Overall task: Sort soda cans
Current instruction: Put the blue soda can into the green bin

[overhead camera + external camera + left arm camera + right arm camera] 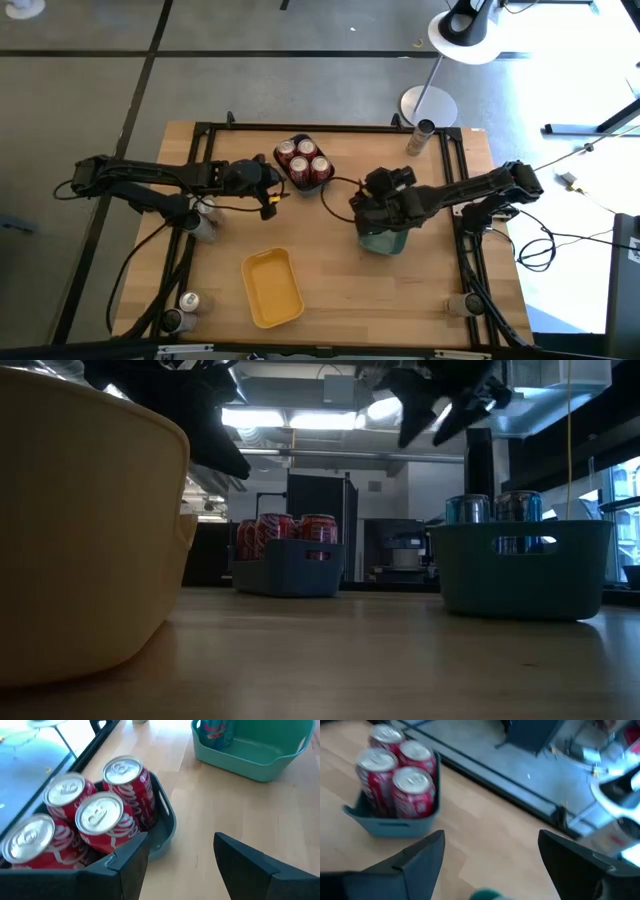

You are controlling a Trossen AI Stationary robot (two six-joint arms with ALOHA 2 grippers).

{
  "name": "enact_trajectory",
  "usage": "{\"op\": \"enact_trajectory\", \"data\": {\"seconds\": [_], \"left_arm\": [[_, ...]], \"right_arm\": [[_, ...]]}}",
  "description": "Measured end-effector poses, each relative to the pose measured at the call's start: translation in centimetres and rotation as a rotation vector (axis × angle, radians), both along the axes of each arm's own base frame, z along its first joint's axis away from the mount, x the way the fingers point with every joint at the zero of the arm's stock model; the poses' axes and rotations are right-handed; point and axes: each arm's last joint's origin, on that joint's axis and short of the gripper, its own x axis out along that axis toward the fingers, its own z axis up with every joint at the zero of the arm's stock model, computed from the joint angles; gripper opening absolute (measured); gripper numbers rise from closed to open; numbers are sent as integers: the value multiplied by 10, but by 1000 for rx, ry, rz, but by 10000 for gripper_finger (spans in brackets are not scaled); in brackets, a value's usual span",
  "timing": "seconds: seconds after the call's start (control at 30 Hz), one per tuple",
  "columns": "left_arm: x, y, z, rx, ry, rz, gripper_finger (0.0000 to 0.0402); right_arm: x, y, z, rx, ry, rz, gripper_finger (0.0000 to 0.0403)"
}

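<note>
Both end effectors released: left [272, 196] beside the red cans [304, 160], right [372, 196] above the teal tray [384, 243]. Lift clear, then approach stray cans [190, 302] vertically.

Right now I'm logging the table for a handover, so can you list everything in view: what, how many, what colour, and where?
red cans: four, red sides with silver tops, standing together in the dark blue tray.
dark blue tray: one, far middle of the table.
teal tray: one, right of centre, under the right arm.
blue cans: at least two, blue-sided, standing in the teal tray.
yellow tray: one, near middle of the table; nothing seen in it.
loose cans: one by the far right corner, two near the left front corner, two under the left arm; colours unclear.
left gripper: open, holding nothing, beside the dark blue tray.
right gripper: open, holding nothing, above the teal tray.
</note>
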Motion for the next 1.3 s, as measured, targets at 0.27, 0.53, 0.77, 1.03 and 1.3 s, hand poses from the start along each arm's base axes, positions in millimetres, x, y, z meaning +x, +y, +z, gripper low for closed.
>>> {"op": "enact_trajectory", "data": {"seconds": [0.27,0.53,0.77,1.03,1.3], "left_arm": [[0,3,0,-48,-25,55,214],[-4,20,2,158,20,207,214],[-7,27,10,217,59,318,259],[-22,19,40,129,209,362,346],[-53,2,51,-90,490,386,397]], "right_arm": [[15,3,6,-89,-15,101,319],[15,3,-4,-95,-4,111,319],[16,3,-17,-93,-16,110,319],[16,3,-16,-116,4,116,319],[15,2,-16,-131,9,114,319]]}}
